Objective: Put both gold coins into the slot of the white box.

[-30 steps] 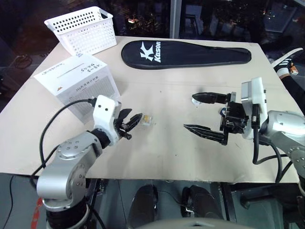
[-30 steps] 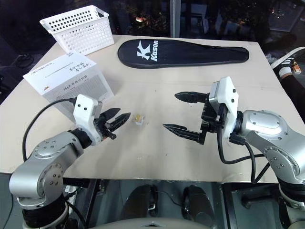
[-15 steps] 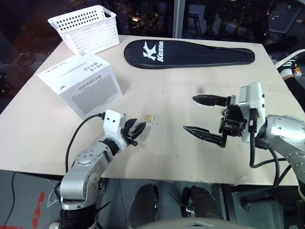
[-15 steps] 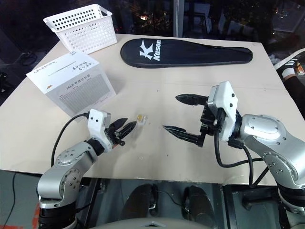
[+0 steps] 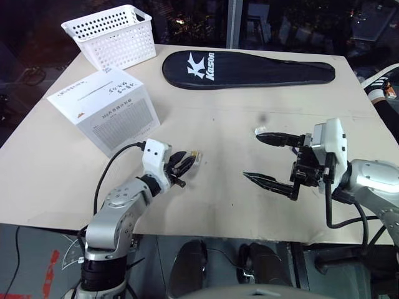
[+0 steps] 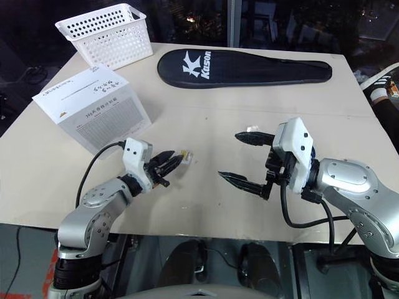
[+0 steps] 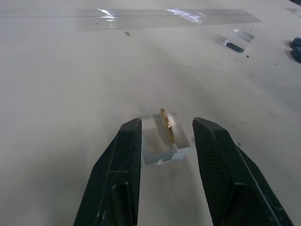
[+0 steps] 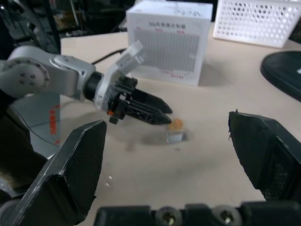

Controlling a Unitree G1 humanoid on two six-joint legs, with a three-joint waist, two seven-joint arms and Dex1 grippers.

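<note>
Left wrist view, gold coin (image 7: 165,126) between left tool (image 7: 164,134) fingertips

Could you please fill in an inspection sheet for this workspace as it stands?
Surface: flat beige table.
Job's things: gold coin in clear square case lying between the left tool's fingers; second clear case by the right tool, contents unclear; white cardboard box, slot on top.
Clutter: white perforated basket; black racket cover.
Grippers: left tool open, straddling the case; right tool wide open, empty.
Cables: black cable on left arm; another on right.
Surroundings: dark, windows with lights beyond the table, a person's leg and shoe at the right.
</note>
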